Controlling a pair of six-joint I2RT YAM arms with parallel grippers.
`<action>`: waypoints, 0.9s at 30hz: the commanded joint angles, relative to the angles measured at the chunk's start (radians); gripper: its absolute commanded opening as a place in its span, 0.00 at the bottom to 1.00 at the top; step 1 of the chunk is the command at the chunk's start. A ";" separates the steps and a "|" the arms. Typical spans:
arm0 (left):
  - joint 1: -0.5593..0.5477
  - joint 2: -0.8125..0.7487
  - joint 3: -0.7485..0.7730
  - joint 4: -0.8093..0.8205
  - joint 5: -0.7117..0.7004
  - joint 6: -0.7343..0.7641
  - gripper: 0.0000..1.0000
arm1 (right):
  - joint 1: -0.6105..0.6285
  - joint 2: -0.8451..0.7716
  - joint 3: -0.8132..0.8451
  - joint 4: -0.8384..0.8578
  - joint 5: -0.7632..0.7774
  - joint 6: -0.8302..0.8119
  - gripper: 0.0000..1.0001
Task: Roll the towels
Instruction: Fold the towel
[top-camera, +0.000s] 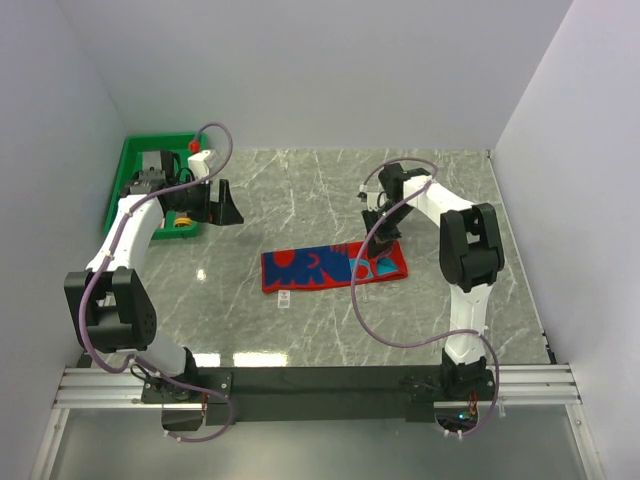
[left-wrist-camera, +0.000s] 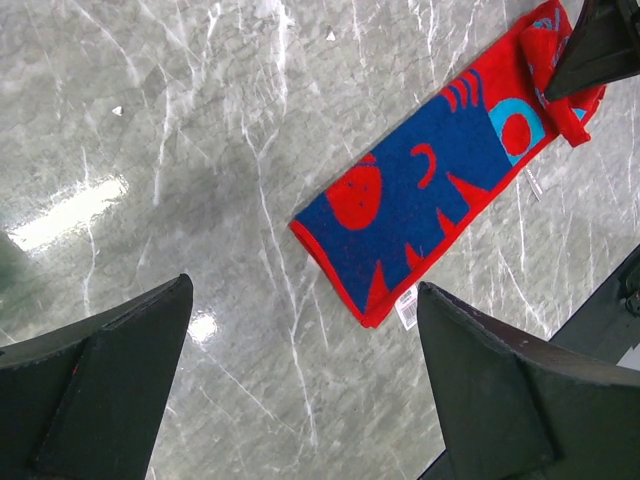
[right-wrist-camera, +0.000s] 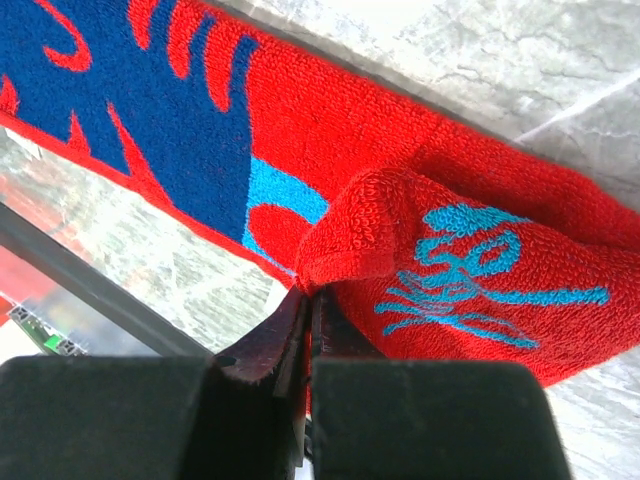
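Your red-and-blue towel lies flat across the middle of the counter, a little toward the right edge, with only its right end turned over into a first loose fold. Your right claw is clenched on the corner of that fold, and it looks like a thin bite on one corner only. If you roll from there, I'd judge the cloth could slide out of the tips, or the held side could run ahead of the free side and give you a cone rather than a roll. Nothing pins the long flat part, so a push toward the left edge may simply drag the whole towel across the glossy counter instead of winding it. Farther back, your left claw hangs released and holding nothing, well apart from the towel and near the green tray in the far left corner; from there it cannot steady the free end if the roll starts to wander
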 joint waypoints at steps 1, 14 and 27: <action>0.005 -0.021 -0.007 0.026 0.008 0.019 0.99 | 0.016 0.018 0.045 -0.002 -0.024 0.008 0.00; -0.011 -0.067 -0.076 0.015 0.000 0.077 0.99 | 0.027 -0.015 0.085 -0.071 -0.125 -0.065 0.40; -0.329 0.111 -0.088 -0.073 -0.034 0.122 0.36 | -0.090 -0.039 0.116 -0.036 0.141 -0.156 0.20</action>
